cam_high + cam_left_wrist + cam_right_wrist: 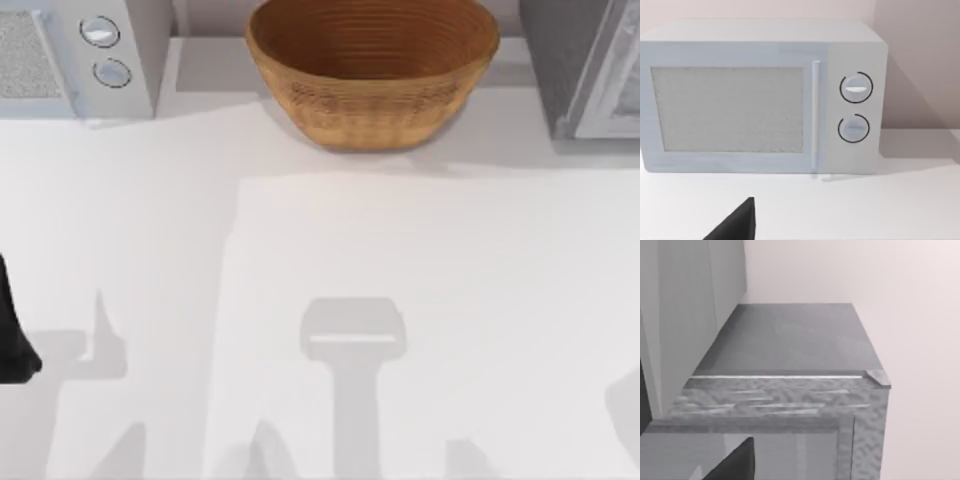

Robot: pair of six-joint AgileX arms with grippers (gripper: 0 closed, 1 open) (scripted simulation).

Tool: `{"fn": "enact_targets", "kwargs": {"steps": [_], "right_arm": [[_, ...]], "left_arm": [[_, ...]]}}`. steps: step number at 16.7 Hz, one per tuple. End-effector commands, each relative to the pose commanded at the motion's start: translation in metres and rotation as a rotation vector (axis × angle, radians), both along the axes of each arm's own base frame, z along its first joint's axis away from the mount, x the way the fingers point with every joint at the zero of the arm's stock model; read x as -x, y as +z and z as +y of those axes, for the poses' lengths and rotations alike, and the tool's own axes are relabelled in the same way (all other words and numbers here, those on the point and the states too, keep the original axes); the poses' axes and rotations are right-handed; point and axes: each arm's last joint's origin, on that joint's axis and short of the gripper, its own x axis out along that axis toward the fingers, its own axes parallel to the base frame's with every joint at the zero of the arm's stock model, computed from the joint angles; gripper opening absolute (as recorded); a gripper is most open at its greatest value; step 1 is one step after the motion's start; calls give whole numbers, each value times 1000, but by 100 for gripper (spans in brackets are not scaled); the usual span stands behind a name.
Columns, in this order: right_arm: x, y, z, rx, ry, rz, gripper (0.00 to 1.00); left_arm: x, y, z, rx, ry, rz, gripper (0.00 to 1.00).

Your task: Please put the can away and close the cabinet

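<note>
top view: woven basket [372,70] at the worktop's [400,300] far edge, microwave [70,55] in the far left corner, grey cabinet [585,65] in the far right corner, left arm [12,330] at the left edge. left wrist view: microwave, door shut, a dark fingertip [737,222] low in front; how far the pincer is open, cannot tell. right wrist view: the cabinet's top close up.

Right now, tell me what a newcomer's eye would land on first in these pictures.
The woven basket stands out first, brown at the back middle of the white table. A white microwave with two round knobs sits at the back left, its door shut, and a grey cabinet stands at the back right. The left arm waits at the table's left edge.
</note>
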Motion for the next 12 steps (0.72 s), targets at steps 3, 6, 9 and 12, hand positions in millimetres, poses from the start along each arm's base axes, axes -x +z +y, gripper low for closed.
{"fn": "enact_targets", "kwargs": {"steps": [3, 6, 9, 12], "right_arm": [[3, 6, 5, 5, 0, -3, 100], [3, 6, 4, 7, -3, -4, 100], [-3, 7, 8, 3, 1, -4, 100], [-27, 8, 25, -1, 8, -5, 100]], "left_arm": [[0, 0, 0, 0, 0, 0, 100], [0, 0, 0, 0, 0, 0, 100], [0, 0, 0, 0, 0, 0, 100], [0, 0, 0, 0, 0, 0, 100]]}}
